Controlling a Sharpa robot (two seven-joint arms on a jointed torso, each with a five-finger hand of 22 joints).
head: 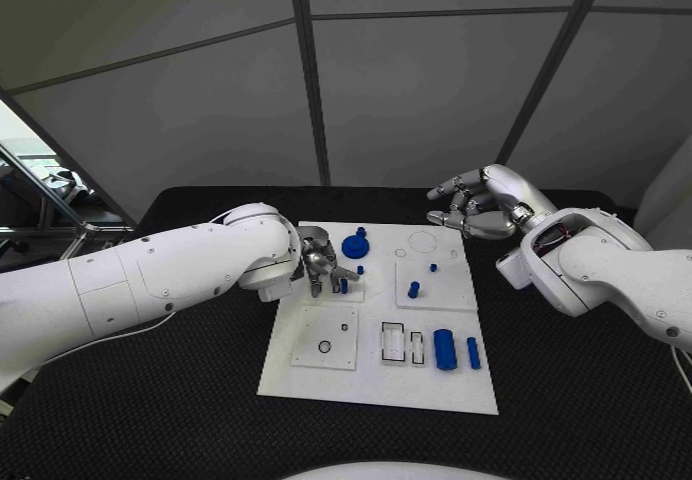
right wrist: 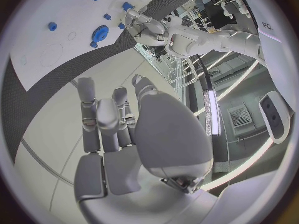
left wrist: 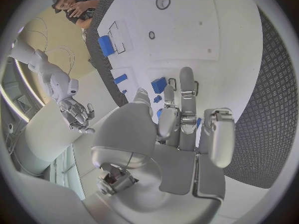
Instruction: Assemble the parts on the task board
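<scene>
Clearly the left hand (head: 320, 262) is the nearer one: it hangs low over the left edge of the task board (head: 378, 385), toward the far end of that edge, fingers (left wrist: 187, 92) pointing across the board toward its middle. Just under and beyond the fingertips stand small blue parts (head: 342, 285), with a short blue peg (head: 359, 269) close beside them; whether any fingertip touches a part I cannot tell. The fingers are partly bent and spread apart, with nothing plainly held. A larger round blue part (head: 355, 246) sits just beyond the hand toward the board's far edge.

The right hand (head: 483, 203) hovers above the board's far right corner, well apart from the parts, fingers loosely curled in and holding nothing. Two long blue parts (head: 446, 350) lie near the board's near right corner, their long axes running from near edge to far edge.
</scene>
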